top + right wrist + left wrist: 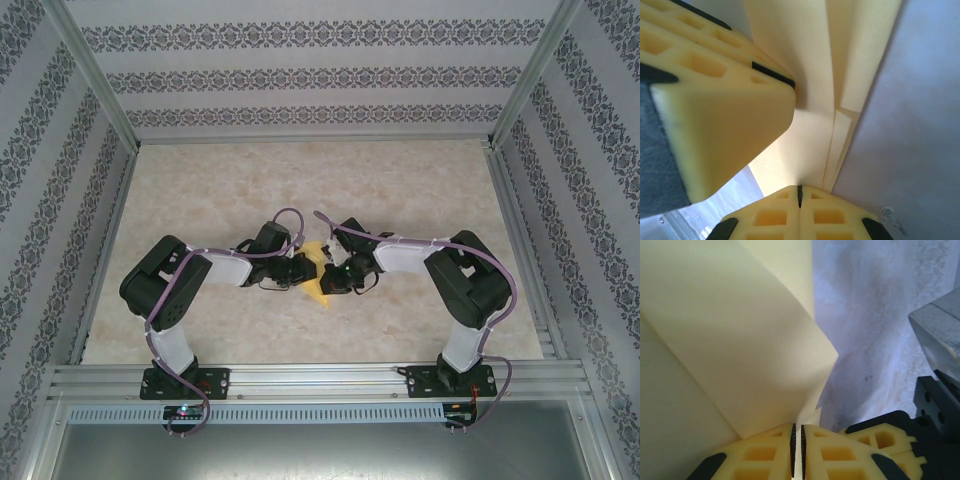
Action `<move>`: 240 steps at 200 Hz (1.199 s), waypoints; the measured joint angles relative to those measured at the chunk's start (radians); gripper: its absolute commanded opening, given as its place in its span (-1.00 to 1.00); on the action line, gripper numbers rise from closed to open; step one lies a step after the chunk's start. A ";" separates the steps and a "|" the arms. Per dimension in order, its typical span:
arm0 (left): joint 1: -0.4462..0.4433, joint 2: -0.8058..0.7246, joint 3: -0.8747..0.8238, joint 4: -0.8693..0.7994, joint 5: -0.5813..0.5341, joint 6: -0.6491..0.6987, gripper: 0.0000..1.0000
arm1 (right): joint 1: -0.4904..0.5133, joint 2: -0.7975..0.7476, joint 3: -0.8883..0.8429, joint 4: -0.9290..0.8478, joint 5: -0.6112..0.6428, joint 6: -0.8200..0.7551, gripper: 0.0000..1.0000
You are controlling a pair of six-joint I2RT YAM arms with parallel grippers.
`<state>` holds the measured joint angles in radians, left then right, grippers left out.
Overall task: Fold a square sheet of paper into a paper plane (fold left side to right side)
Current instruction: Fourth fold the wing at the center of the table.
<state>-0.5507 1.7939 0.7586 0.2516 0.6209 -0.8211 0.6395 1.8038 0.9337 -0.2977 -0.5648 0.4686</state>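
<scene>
1. Left gripper (pixel 797 437): at bottom centre of the left wrist view, its jaws are pinched together. A corner of the square sheet of paper (pixel 740 340) runs into the seam, so I read this as a grip on the paper.

2. Right gripper (pixel 800 196): at bottom centre of the right wrist view, its jaws are closed and clamped on the layered lower edge of the sheet. A left finger (pixel 725 115) sits at upper left, close against the paper.

3. Location: in the top view the sheet is at frame centre, between the two gripper tips and above the table (pixel 300 180). It is already creased and bowed. I cannot tell whether any edge rests on the surface.

4. Step in hand, as I judge it: carry the left side over onto the right side.
- I treat the right clamp as the fixed anchor
- I swing the left corner across in a low arc and never pull the grippers apart, because thin paper tears at the pinch
- I match the edges before flattening
- I let go only once the layers lie aligned, then press along the centre crease
</scene>
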 measured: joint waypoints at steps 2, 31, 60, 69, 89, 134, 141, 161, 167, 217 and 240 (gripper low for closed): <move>0.000 0.001 0.001 -0.002 -0.002 0.001 -0.70 | 0.000 0.001 0.002 -0.003 0.000 -0.001 -1.00; 0.000 0.005 0.014 -0.025 -0.008 0.014 -0.70 | 0.005 0.006 0.016 -0.028 0.010 -0.009 -1.00; 0.001 0.007 0.021 -0.034 -0.008 0.026 -0.70 | 0.007 0.010 0.022 -0.037 0.014 -0.019 -1.00; 0.002 0.007 0.023 -0.037 -0.008 0.031 -0.70 | 0.007 0.010 0.022 -0.038 0.014 -0.022 -1.00; 0.004 0.011 0.035 -0.055 -0.006 0.040 -0.70 | 0.009 0.011 0.024 -0.040 0.015 -0.025 -1.00; 0.037 0.038 0.096 -0.126 0.000 0.099 -0.69 | 0.011 0.011 0.027 -0.043 0.022 -0.028 -1.00; 0.048 0.043 0.107 -0.136 -0.001 0.109 -0.69 | 0.011 0.011 0.027 -0.043 0.022 -0.028 -1.00; 0.081 0.051 0.130 -0.151 -0.014 0.133 -0.69 | 0.011 0.011 0.027 -0.043 0.022 -0.028 -1.00; 0.092 0.054 0.139 -0.156 -0.020 0.139 -0.69 | 0.011 0.011 0.027 -0.042 0.022 -0.028 -1.00; 0.153 0.121 0.238 -0.185 -0.043 0.191 -0.69 | 0.013 0.011 0.026 -0.042 0.023 -0.028 -1.00; 0.168 0.140 0.261 -0.201 -0.016 0.201 -0.69 | 0.013 0.011 0.026 -0.042 0.023 -0.028 -1.00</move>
<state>-0.3824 1.9343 1.0195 0.0509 0.6048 -0.6197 0.6525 1.8149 0.9600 -0.3401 -0.5419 0.4408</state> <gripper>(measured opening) 0.155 0.053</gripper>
